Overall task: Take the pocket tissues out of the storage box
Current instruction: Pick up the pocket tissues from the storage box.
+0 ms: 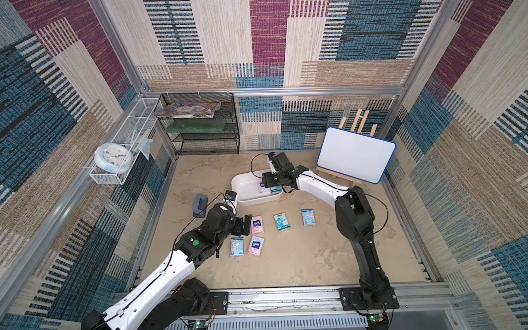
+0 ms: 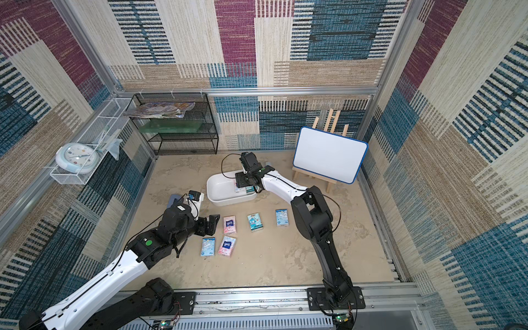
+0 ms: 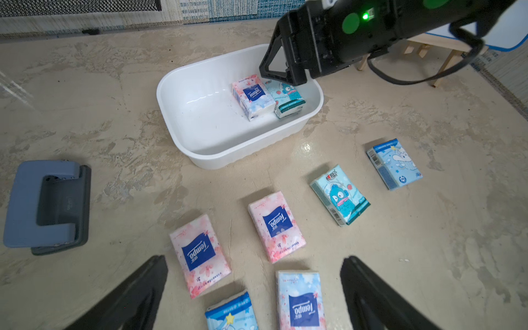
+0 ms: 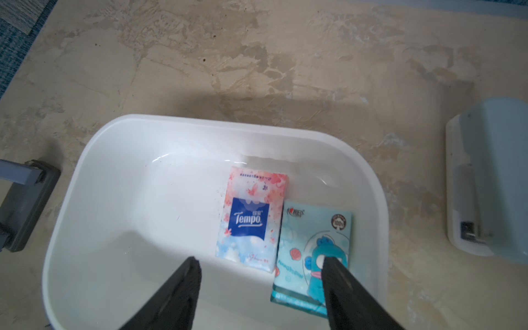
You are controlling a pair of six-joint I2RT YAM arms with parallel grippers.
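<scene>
The white storage box [image 1: 243, 185] [image 2: 218, 190] [image 3: 217, 134] [image 4: 137, 177] sits mid-table. Two pocket tissues lie in it side by side: a pink packet [image 4: 254, 220] [image 3: 251, 95] and a teal cartoon packet [image 4: 311, 237] [image 3: 288, 100]. My right gripper [image 4: 260, 258] [image 1: 270, 183] hangs open over them, one finger above the teal packet, gripping nothing. Several more packets lie on the table in front of the box, among them a pink one [image 1: 257, 225] [image 3: 275, 225], a teal one [image 1: 281, 222] and a light blue one [image 1: 308, 217]. My left gripper [image 3: 254, 258] [image 1: 245, 224] is open and empty above these.
A grey-blue hole punch lies left of the box. A whiteboard on an easel [image 1: 357, 154] stands at the back right. A black mesh shelf [image 1: 200, 125] and a white wire basket holding a clock [image 1: 114, 157] line the back left.
</scene>
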